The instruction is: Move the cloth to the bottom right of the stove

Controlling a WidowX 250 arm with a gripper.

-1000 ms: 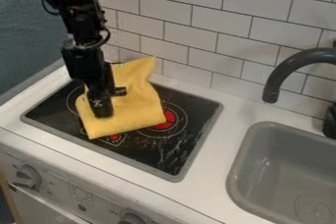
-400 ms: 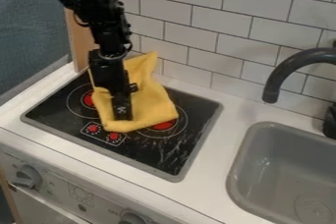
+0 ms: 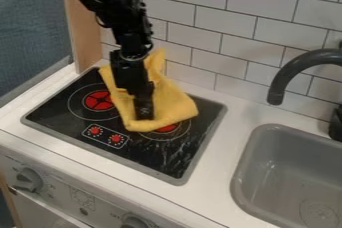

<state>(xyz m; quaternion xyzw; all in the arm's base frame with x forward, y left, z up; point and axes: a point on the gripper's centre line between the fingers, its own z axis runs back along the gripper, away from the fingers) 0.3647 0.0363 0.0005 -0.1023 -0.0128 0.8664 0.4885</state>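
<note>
While claw (image 3: 143,114) points down over yellow cloth (image 3: 173,106), cloth flanks it; cannot tell whether spread or pinching.

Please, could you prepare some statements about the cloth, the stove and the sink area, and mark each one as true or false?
1. The yellow cloth covers part of the black stove top. True.
2. The hand is over the sink. False: it is at the cloth, over the stove top.
3. The left burner mark is uncovered. True.
4. The cloth hides both small red dial marks. False: both are in plain sight.
5. The faucet is white. False: it is dark grey.
</note>
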